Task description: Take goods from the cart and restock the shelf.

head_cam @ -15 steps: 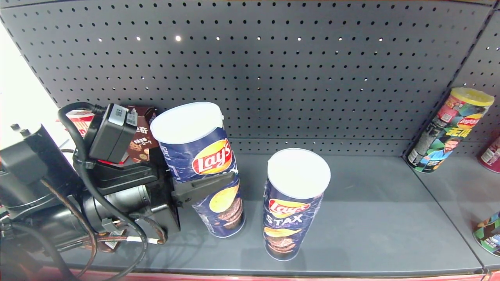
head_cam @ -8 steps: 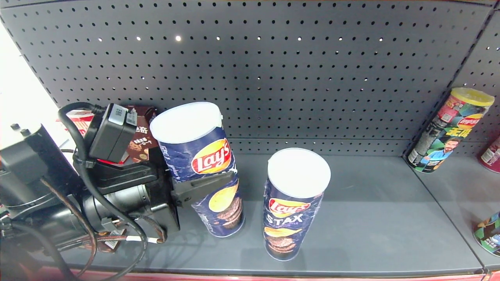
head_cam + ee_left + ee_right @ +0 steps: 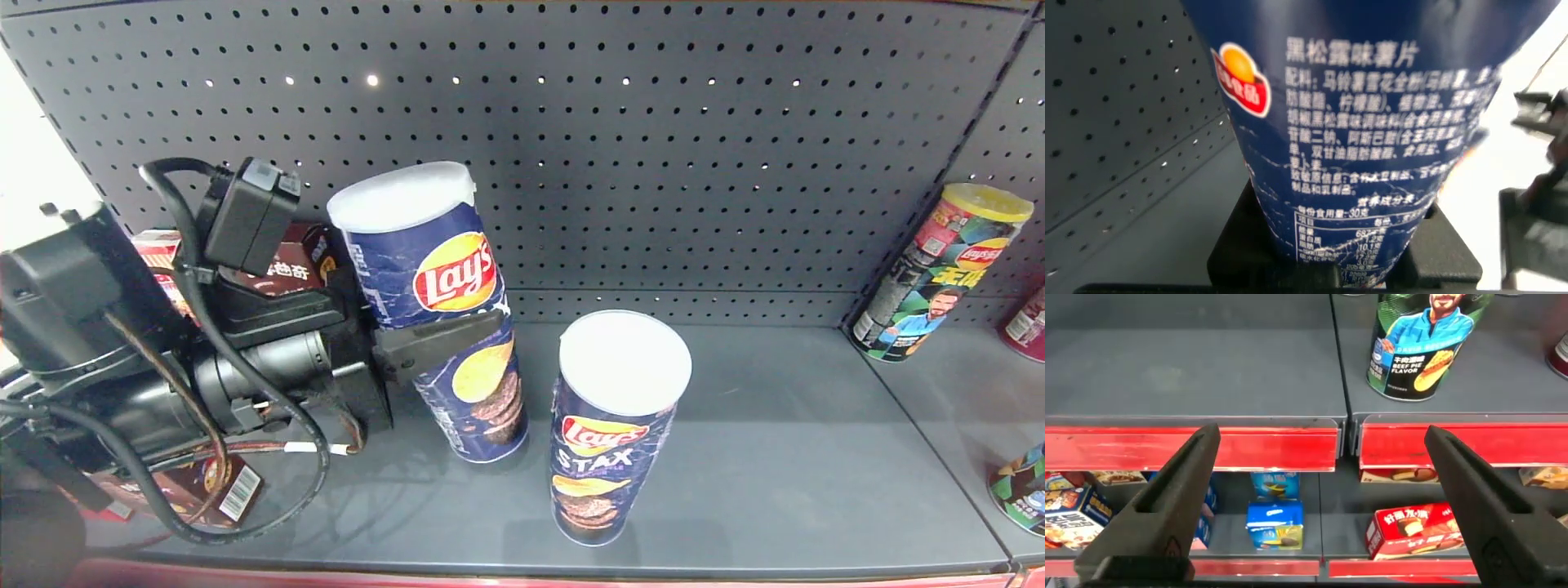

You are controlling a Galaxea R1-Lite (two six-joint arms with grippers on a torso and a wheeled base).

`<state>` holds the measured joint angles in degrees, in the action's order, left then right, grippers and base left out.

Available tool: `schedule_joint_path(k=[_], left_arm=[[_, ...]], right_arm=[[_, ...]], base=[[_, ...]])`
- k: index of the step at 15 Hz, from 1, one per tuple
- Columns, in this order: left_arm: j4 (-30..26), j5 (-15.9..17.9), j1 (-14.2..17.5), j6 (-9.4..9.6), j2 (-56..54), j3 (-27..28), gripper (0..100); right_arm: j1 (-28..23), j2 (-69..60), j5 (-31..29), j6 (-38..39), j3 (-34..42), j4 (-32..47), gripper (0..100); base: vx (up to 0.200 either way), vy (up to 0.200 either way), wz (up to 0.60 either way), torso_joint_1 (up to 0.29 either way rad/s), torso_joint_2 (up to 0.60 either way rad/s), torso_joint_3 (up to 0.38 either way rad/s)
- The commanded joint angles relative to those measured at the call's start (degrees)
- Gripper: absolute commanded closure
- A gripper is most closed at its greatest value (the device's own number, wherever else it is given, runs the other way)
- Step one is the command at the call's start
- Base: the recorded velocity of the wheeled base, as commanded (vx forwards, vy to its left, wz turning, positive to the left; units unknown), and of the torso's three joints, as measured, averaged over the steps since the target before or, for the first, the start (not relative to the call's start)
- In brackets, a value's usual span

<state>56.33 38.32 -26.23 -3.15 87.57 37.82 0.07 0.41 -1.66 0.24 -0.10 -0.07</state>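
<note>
**Left arm holds a chip can on the shelf, just left of its twin**

The grey shelf (image 3: 775,457) is where the goods belong. The held can (image 3: 433,245) is over its left part, with its long axis close to vertical and its lid tipped slightly towards the robot's left. I cannot tell whether its base rests on the deck or hangs just above it. The second can (image 3: 612,425) stands upright just to its right and nearer the front edge, with a narrow gap between them. The left gripper (image 3: 469,339) pinches the held can at mid-height from the left side. Letting go and backing out leftward should therefore clear the neighbour. The right gripper (image 3: 1321,441) is spread wide and empty, low before the red shelf rail (image 3: 1249,449). The left arm is clearly the nearer one.
</note>
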Motion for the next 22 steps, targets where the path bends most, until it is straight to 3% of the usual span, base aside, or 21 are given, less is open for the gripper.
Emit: schedule_joint_path(k=[1, 3, 4, 6, 9, 13, 15, 18, 22], left_arm=[[-3.6, 0.1, 0.2, -1.43, 1.6, 4.7, 100], [-11.6, 1.9, 0.7, -1.25, 1.7, 8.9, 100], [-12.7, 2.6, 1.5, -1.25, 1.9, 9.6, 100], [-12.7, 5.6, 4.2, -1.16, 5.3, 12.9, 100], [-13.5, 5.8, 4.4, -0.63, 8.9, 18.5, 100], [-13.6, 5.2, 3.8, -0.11, 10.2, 20.1, 100], [-14.9, 5.3, 4.3, 1.65, 12.6, 23.2, 100], [-21.3, 5.3, 4.9, 7.63, 14.7, 28.2, 100], [-24.1, 5.1, 3.0, 10.35, 17.7, 33.4, 100]], right_arm=[[0.0, 0.1, 0.0, 0.0, 0.0, 0.0, 0], [0.0, 0.1, 0.0, 0.0, 0.0, 0.0, 0], [0.0, 0.1, 0.0, 0.0, 0.0, 0.0, 0], [0.0, 0.1, 0.0, 0.0, 0.0, 0.0, 0], [0.0, 0.1, 0.0, 0.0, 0.0, 0.0, 0], [0.0, 0.1, 0.0, 0.0, 0.0, 0.0, 0], [0.0, 0.1, 0.0, 0.0, 0.0, 0.0, 0], [0.0, 0.1, 0.0, 0.0, 0.0, 0.0, 0], [0.0, 0.1, 0.0, 0.0, 0.0, 0.0, 0]], base=[[0.000, 0.000, 0.00, 0.000, 0.00, 0.000], [0.000, 0.000, 0.00, 0.000, 0.00, 0.000], [0.000, 0.000, 0.00, 0.000, 0.00, 0.000], [0.000, 0.000, 0.00, 0.000, 0.00, 0.000], [0.000, 0.000, 0.00, 0.000, 0.00, 0.000], [0.000, 0.000, 0.00, 0.000, 0.00, 0.000], [0.000, 0.000, 0.00, 0.000, 0.00, 0.000], [0.000, 0.000, 0.00, 0.000, 0.00, 0.000], [0.000, 0.000, 0.00, 0.000, 0.00, 0.000]])
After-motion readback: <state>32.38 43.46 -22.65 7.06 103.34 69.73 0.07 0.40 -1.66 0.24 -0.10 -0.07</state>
